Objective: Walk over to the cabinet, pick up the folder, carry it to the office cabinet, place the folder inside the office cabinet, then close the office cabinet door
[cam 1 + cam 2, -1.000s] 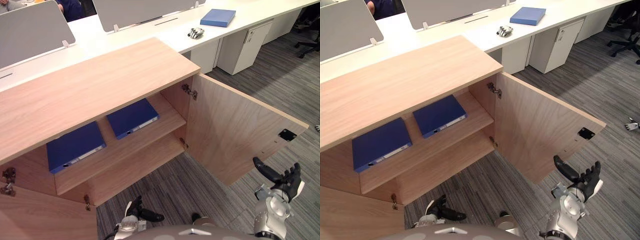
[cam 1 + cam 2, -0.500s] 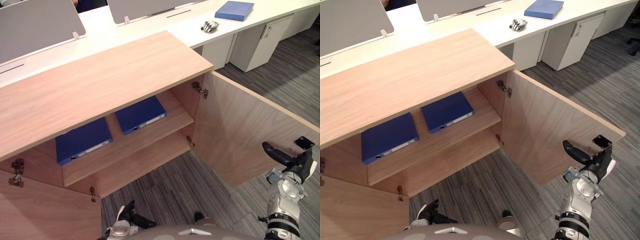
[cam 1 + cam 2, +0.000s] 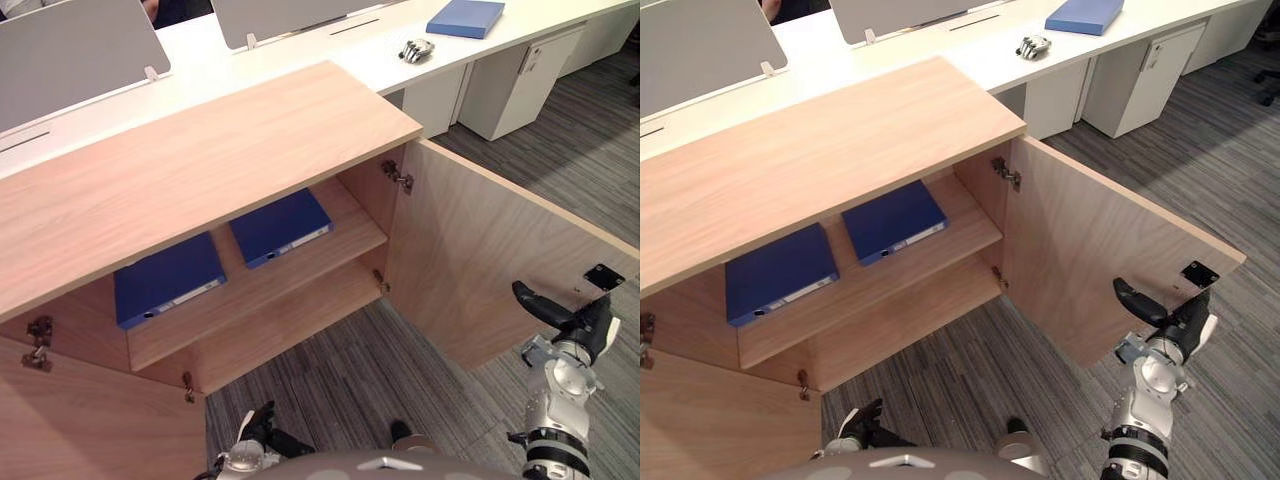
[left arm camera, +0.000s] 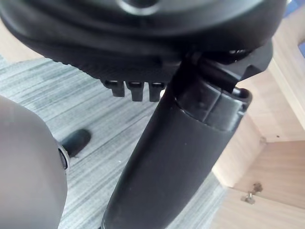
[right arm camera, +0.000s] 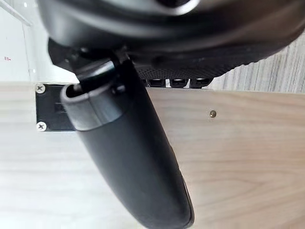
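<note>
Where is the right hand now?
The right hand is low right in the eye views, at the outer edge of the open door, beside its black plate.

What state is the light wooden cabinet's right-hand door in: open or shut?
Open: the light wooden door stands swung wide from its hinges, leaving the inner shelf exposed.

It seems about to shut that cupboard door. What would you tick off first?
1. Blue folders flat on the shelf: ok.
2. Folders behind the shelf's front edge: ok.
3. Right hand open, close to the right door's inner face: ok.
4. Right hand touching that door: cannot tell.
5. Left hand open, low, holding nothing: ok.
6. Left door shut: not ok, it stands open.
</note>
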Motion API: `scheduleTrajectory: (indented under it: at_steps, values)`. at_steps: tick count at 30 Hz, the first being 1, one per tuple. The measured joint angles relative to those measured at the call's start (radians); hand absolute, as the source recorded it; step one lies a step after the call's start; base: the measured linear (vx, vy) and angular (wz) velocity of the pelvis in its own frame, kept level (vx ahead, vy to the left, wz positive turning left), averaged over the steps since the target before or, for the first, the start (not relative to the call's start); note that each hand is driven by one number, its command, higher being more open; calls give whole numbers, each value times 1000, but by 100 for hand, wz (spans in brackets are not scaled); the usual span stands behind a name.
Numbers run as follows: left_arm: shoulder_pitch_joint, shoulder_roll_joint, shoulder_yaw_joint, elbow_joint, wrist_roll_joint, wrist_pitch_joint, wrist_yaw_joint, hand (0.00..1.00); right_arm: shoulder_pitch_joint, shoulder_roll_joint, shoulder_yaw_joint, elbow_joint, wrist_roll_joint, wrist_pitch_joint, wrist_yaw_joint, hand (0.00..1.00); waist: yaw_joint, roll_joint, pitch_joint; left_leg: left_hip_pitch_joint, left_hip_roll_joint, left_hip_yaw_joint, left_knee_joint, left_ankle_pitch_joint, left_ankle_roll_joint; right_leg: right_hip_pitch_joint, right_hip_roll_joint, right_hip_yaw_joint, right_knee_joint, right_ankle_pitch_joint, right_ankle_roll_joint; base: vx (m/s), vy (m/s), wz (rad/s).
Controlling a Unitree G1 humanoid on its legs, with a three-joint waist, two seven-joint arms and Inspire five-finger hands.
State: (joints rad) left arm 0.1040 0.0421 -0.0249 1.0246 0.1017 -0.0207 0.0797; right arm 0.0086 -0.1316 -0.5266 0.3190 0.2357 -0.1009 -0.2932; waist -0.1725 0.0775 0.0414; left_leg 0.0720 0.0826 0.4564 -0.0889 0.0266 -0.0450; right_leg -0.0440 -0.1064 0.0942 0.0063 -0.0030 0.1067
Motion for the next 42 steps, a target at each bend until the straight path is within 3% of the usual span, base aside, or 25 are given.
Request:
scheduleTrajectory:
  at_steps: [13, 26, 34, 42]
  values:
    - [-13, 11, -48, 4, 28, 0, 0, 100, 193, 64, 150, -165, -40, 1, 65, 100, -8, -26, 15, 14, 4, 31, 0, -2, -3, 6, 7, 33, -27, 25, 0, -30, -7, -8]
    - [-14, 31, -85, 38, 42, 0, 9, 100, 487, 136, 447, -447, -91, 14, 140, 100, -23, -60, 10, 42, 20, 122, 0, -14, -26, -39, 43, 135, 11, 38, -4, -51, -33, -24]
    - [-19, 32, -129, 35, 48, -1, 22, 100, 638, 133, 666, -582, -92, 14, 203, 100, -25, -109, 10, 78, 23, 165, 0, -14, -28, -43, 59, 182, 46, 38, -5, -49, -45, -17]
    - [-4, 65, -152, -2, 57, -11, 19, 100, 693, 39, 826, -625, -37, 37, 281, 100, -3, -163, 13, 82, 22, 115, -2, -7, -28, -26, 47, 154, 59, 36, -6, -26, -44, 11]
